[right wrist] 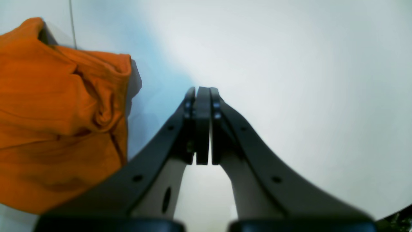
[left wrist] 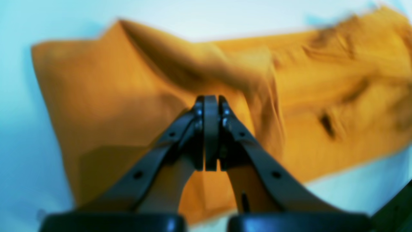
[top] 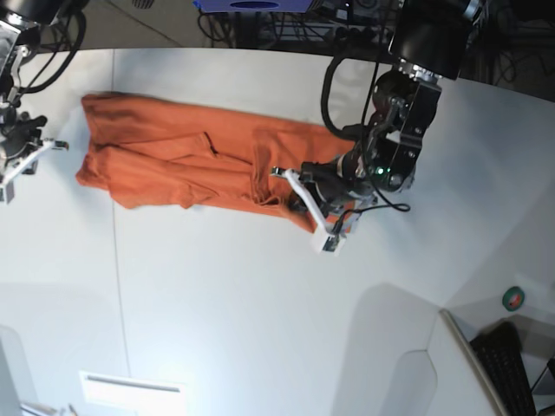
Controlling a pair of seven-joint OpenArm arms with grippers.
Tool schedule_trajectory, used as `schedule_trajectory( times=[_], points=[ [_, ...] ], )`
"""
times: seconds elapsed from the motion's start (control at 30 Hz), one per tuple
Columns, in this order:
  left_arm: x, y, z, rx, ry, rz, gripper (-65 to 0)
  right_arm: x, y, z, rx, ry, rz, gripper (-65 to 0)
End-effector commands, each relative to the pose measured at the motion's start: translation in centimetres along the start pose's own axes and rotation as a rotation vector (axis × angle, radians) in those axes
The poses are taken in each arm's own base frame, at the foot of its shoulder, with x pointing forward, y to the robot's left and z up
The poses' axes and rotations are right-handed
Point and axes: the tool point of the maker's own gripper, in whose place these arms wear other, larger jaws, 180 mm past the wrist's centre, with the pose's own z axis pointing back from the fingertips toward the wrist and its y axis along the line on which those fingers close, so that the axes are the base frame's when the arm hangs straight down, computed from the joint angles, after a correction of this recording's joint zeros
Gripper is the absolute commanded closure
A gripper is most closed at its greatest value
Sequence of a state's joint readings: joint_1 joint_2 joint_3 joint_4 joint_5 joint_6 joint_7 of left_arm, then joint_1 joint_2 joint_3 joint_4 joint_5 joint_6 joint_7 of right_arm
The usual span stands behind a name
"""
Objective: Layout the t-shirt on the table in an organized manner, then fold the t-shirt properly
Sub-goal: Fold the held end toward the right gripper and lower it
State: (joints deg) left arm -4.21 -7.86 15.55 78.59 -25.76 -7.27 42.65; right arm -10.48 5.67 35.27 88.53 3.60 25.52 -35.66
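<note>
A wide overhead view shows a large white table (top: 260,295) with an orange t-shirt (top: 182,160) stretched across its upper half, lying as a long, narrow, partly folded band with ridges and creases.

At the far left of this view, just beside the shirt's end, sits the right gripper (top: 19,160). Its own camera shows its jaws pressed together over bare table, holding nothing, with bunched orange cloth off to one side.

Moving right, the middle of the shirt carries a raised fold and a dark crease.

Further right, at the shirt's other end, the left gripper (top: 314,212) hangs over the cloth edge. Its own camera shows its jaws (left wrist: 210,106) together, with orange fabric behind them.

Risks, as a judgement: if the left jaws have caught only a thin edge or nothing, a pull would leave the cloth behind; if they have caught several layers, lifting would drag the band into a heap and undo the fold.

Hard to make out: the left wrist picture is blurred, so whether cloth sits between the jaws cannot be told. The collar and sleeves are not visible. The arm covers the shirt's right end.
</note>
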Motion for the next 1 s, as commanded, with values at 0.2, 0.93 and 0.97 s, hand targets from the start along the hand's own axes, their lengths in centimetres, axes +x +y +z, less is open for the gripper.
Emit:
schedule_trajectory(
  times=[0.2,0.93,0.97],
  points=[
    [6.6,-3.3,-1.4,-0.072,-0.116,0.025,0.0,0.9,9.0,2.5,0.193,-0.072,0.212,0.0],
    [-8.3,28.0,25.4,0.595,-0.305,0.371,0.0,-2.2,30.7,4.0,0.722,0.082,0.279,-29.4],
    [-9.0,28.4,25.8,0.607,-0.300,0.389,0.0,-2.2,31.2,3.9,0.731,0.086,0.289,-29.4]
  ],
)
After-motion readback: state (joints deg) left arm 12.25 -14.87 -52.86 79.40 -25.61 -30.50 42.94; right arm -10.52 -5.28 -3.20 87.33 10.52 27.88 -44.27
